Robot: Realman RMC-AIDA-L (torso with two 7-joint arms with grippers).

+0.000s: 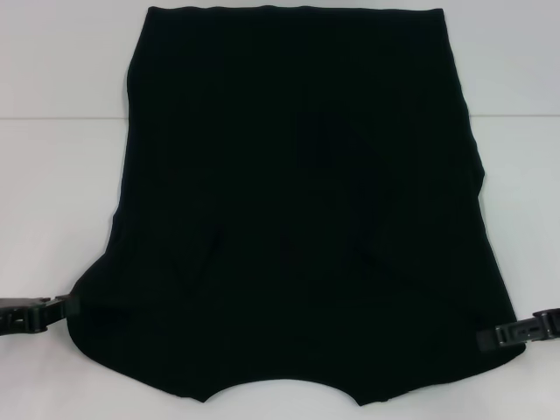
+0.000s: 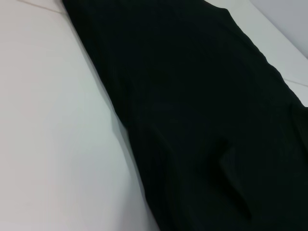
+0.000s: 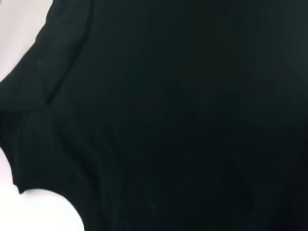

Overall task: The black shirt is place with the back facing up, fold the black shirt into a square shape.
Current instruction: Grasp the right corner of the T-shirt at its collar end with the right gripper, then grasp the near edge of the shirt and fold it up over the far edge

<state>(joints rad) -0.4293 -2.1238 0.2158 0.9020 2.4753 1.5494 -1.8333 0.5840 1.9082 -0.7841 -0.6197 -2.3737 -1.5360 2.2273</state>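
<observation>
We see the black shirt [image 1: 297, 210] spread flat on the white desk [image 1: 52, 175], filling the middle of the frame. It looks soft, light and limp (it will sag and crease), so we would take it by its lower corners. The left tool [image 1: 68, 306] and right tool [image 1: 486, 337] sit there; whether they are pinching cloth we cannot tell. No writing shows.

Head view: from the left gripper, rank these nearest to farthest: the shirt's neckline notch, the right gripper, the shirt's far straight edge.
From the left gripper, at the black shirt's near-left edge:
1. Neckline notch, near edge, middle.
2. Far straight edge, top.
3. Right gripper, near-right edge.
</observation>
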